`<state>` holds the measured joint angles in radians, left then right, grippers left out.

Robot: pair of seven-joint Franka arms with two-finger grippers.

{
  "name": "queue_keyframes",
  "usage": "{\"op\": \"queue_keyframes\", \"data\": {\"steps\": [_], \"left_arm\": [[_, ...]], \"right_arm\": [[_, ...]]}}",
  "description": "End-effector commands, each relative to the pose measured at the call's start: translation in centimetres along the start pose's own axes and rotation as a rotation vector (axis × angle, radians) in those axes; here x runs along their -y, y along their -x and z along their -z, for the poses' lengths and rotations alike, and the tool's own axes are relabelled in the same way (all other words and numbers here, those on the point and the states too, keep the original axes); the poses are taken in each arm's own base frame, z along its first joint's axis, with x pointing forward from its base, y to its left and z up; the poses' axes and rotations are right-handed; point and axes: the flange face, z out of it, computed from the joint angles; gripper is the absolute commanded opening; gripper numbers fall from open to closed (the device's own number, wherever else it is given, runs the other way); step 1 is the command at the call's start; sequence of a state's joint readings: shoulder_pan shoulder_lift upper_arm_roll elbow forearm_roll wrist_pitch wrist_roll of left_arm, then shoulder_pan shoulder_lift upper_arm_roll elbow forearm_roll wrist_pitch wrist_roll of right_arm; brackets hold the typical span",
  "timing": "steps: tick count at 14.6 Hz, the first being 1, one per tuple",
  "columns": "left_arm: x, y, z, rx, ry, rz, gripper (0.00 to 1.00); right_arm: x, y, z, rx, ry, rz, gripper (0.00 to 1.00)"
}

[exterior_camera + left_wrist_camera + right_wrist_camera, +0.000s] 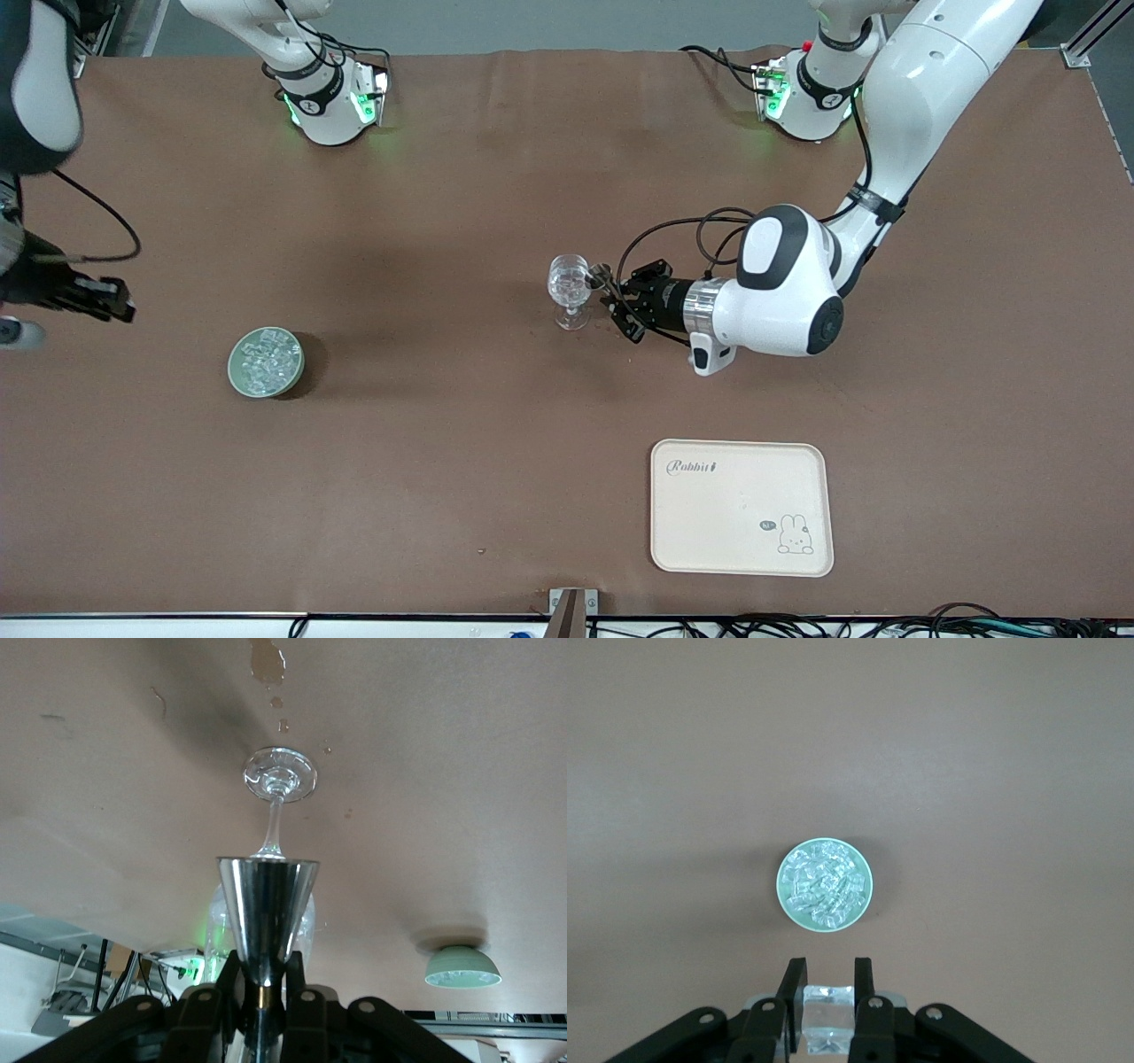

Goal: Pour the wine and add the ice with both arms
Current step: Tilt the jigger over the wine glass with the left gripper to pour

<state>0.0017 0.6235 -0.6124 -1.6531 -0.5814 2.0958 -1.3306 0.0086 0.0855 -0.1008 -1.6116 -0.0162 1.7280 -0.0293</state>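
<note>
A clear stemmed glass (570, 288) stands upright mid-table. My left gripper (611, 297) is level with it, on the side toward the left arm's end of the table. It is shut on the stem of a shiny metal measuring cup (267, 904), whose mouth is at the glass's rim. My right gripper (829, 979) hangs high over the right arm's end of the table, shut on one ice cube (827, 1014). Directly below it in the right wrist view sits a green bowl (266, 361) heaped with ice (825, 883). The wine is out of view.
A cream tray (741, 507) with a rabbit drawing lies nearer the front camera than the glass, toward the left arm's end. Small wet spots (266, 660) mark the brown cloth beside the glass's foot (280, 775).
</note>
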Motion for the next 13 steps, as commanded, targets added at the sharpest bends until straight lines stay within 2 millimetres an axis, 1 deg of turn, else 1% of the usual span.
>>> {"op": "queue_keyframes", "data": {"steps": [1, 2, 4, 6, 7, 8, 10, 12, 13], "left_arm": [[-0.1, 1.3, -0.9, -0.047, 0.012, 0.001, 0.0], [-0.2, 1.4, -0.9, -0.071, 0.017, 0.006, 0.0], [-0.2, 2.1, -1.1, -0.112, 0.013, 0.0, 0.0], [-0.2, 2.5, -1.4, -0.135, 0.018, -0.002, 0.0], [-0.2, 2.6, -1.3, -0.139, 0.022, 0.007, 0.0], [-0.2, 3.1, -1.8, -0.153, 0.018, 0.001, 0.0], [-0.1, 3.1, -2.0, -0.193, 0.011, -0.008, 0.0], [0.2, 4.2, -2.3, -0.213, 0.005, -0.028, 0.0], [0.2, 4.2, -2.3, -0.232, 0.001, -0.04, 0.0]], "right_arm": [[-1.0, 2.5, 4.8, -0.038, -0.022, -0.005, 0.03], [-1.1, 3.3, 5.9, -0.041, -0.024, -0.004, 0.03], [-0.9, 4.3, 6.5, -0.007, -0.021, -0.011, 0.03], [-0.7, 5.0, 7.7, -0.001, -0.018, -0.014, 0.03], [-0.7, 5.2, 7.8, 0.002, -0.018, -0.022, 0.03], [-0.7, 5.2, 7.9, 0.001, -0.018, -0.022, 0.03], [-0.7, 5.2, 7.8, 0.002, -0.018, -0.023, 0.03], [-0.5, 5.2, 7.9, 0.001, -0.02, -0.022, 0.03], [-0.4, 5.0, 7.8, -0.001, -0.019, -0.023, 0.03]]}}
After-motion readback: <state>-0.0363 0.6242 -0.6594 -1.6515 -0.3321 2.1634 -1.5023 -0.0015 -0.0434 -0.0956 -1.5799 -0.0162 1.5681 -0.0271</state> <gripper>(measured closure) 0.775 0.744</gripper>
